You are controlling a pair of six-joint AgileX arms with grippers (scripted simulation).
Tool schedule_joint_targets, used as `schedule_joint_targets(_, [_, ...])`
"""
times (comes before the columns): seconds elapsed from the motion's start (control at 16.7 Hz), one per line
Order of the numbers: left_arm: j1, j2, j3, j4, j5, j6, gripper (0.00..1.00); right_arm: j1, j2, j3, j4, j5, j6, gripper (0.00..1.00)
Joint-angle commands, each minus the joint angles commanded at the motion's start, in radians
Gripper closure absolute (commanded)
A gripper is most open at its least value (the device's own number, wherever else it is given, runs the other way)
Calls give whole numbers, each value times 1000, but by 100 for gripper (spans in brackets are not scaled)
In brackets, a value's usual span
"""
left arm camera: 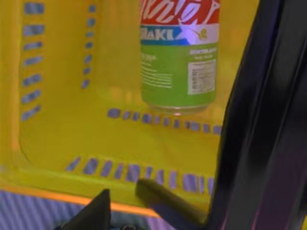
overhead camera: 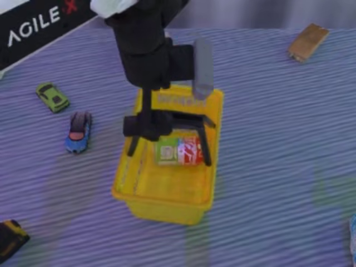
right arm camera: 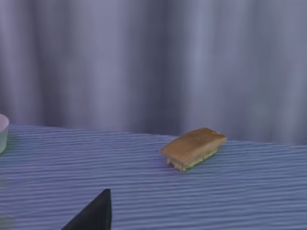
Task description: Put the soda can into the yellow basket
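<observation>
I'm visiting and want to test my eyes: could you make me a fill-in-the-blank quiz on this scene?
1. The soda can lies inside the yellow ____.
2. The left gripper hangs ____ the basket.
3. The green toy car and blue toy car stand on the table's ____ side.

Missing words: basket; above; left.

a real robot bench, not a rendered simulation. a striped tabletop [overhead camera: 278, 139], a plain grey curtain [right arm camera: 153, 57] and an agilex sign [overhead camera: 33, 25] show it.
</observation>
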Motion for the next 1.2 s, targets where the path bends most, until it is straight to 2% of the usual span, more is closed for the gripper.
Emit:
schedule_joint_targets(0.18, [-29,128,117,-68,-9,61,0,-12,-133,-51,-64,62,11,0])
schedule_joint_targets(0.3, [-37,162,149,-86,-12,78,0,-15,-168,-64,-81,80,14,0])
schedule_joint_targets(1.2, [-37,160,64,-6,-13,79,0,-16,-170,-65,-81,81,14,0])
